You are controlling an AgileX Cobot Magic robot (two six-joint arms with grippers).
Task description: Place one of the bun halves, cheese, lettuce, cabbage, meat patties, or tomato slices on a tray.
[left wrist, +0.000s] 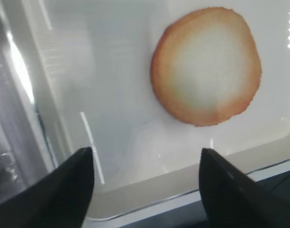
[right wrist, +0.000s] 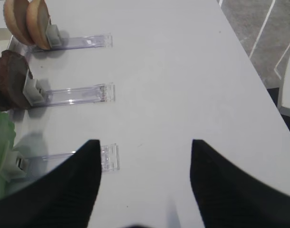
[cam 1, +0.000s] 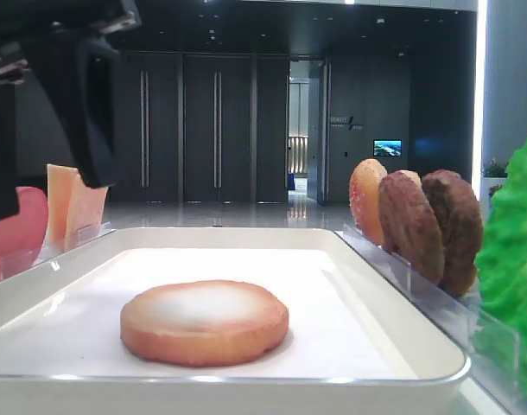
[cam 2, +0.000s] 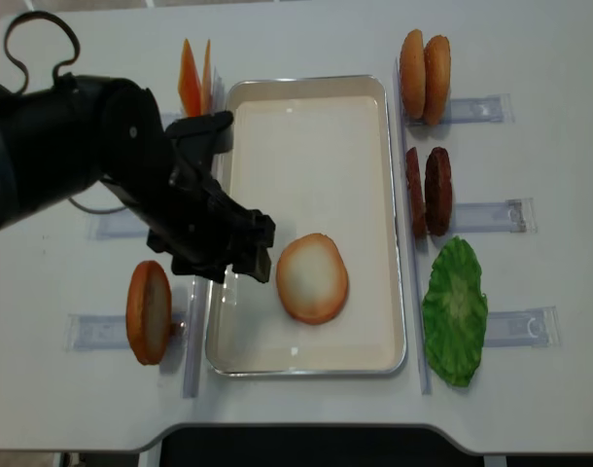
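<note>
Dark hall behind; white tray [cam 1: 402, 294] with one bun half [cam 1: 205, 322] flat inside, patties [cam 1: 428, 226] and lettuce [cam 1: 514, 277] racked at right, cheese [cam 1: 73, 206] at left. Right wrist: right gripper [right wrist: 145, 156] spread wide over bare table [right wrist: 183, 71], holding nothing. Left wrist: left gripper [left wrist: 146, 166] spread wide, empty, over the tray's edge, bun beyond. Overhead: bun pale side up, near the tray's front end, just beside the left gripper.

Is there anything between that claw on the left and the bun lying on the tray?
Nothing visible. The left claw is open and empty, above the tray's left edge, right beside the bun. The wrist view shows only bare white tray floor between them, and nothing lies on the bun.
</note>
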